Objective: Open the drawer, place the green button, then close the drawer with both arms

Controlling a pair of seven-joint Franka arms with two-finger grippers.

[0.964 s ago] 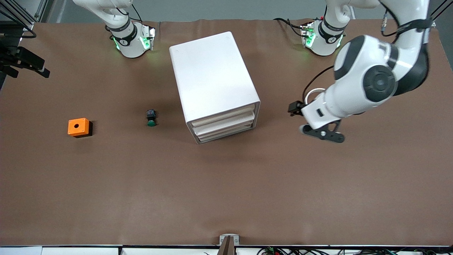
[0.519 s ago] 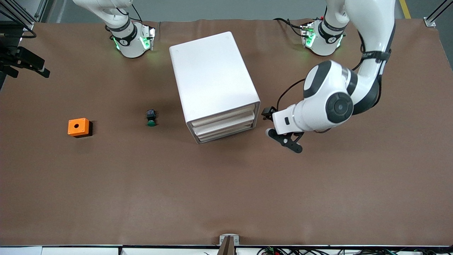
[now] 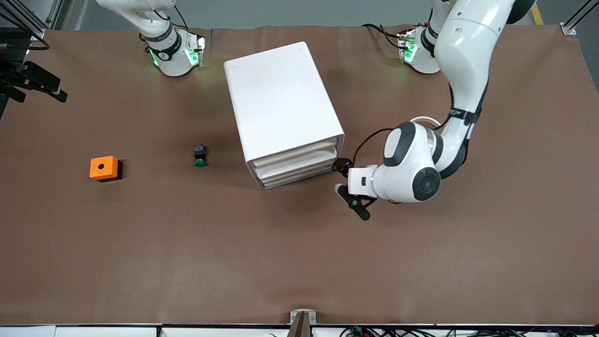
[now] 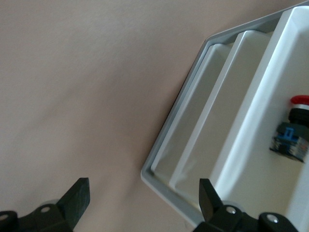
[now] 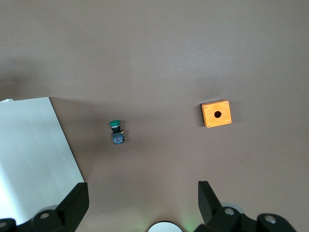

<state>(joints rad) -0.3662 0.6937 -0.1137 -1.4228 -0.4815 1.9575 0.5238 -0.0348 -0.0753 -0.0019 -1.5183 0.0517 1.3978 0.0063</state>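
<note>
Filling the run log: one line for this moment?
left gripper: open, by cabinet front corner | drawer: shut | button: on table | right gripper: open, waiting high

I can read no text, label, brand, number or sign anywhere in these views. Small dark marks sit on the bands at my two arm bases [image 3: 164,55] and [image 3: 437,52], but they are too small for me to make out.
</note>
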